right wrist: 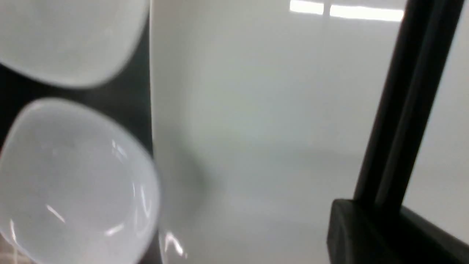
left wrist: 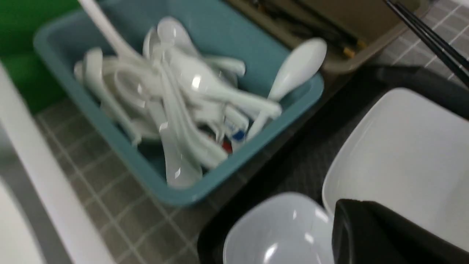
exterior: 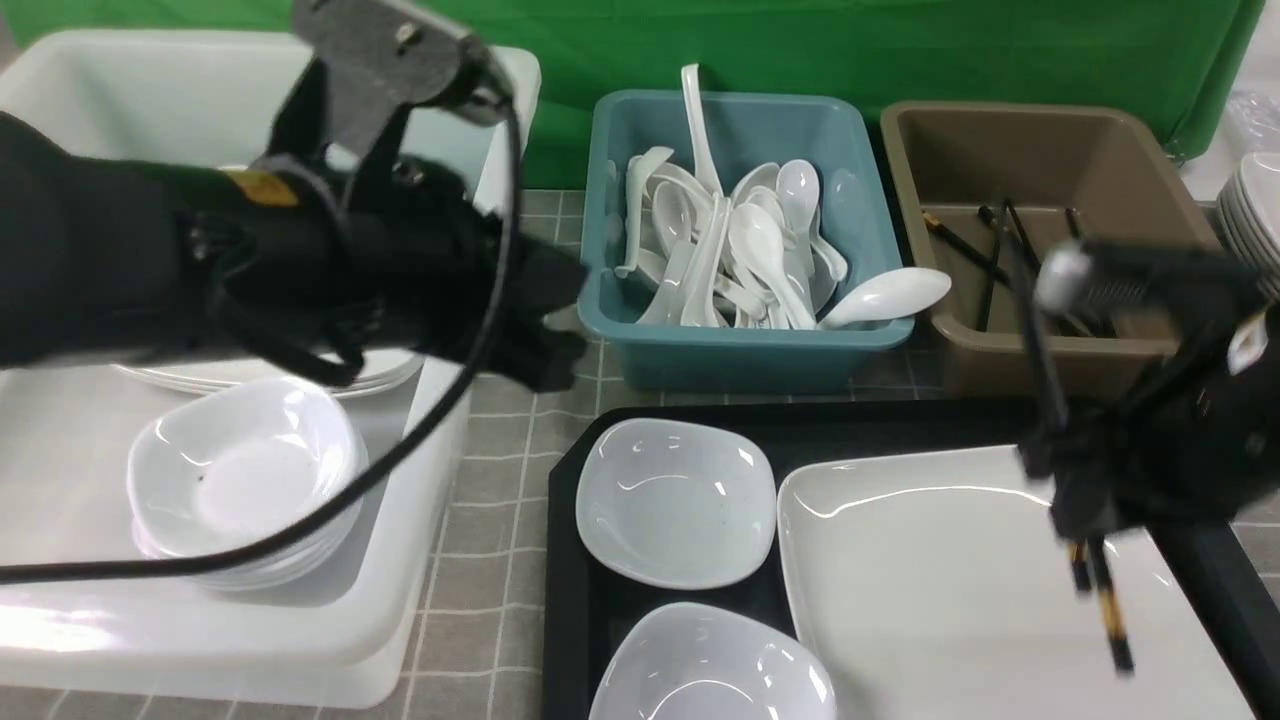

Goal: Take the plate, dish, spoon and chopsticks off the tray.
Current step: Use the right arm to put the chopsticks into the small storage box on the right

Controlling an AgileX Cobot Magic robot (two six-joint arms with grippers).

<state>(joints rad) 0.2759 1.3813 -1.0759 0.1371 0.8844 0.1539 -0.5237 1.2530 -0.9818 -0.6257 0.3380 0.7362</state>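
Two dishes (exterior: 712, 668), one plate (exterior: 960, 590) on tray (exterior: 565, 600); two chopsticks (exterior: 1105, 605).

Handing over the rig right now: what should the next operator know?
Left hand: shut and empty, beside the teal tub.
Right hand: shut on the chopsticks, raised over the plate.
Done: spoon lies across the teal tub's rim, off the tray.
Left: drop chopsticks, likely in the brown tub; plate and two small bowls sit on the tray.
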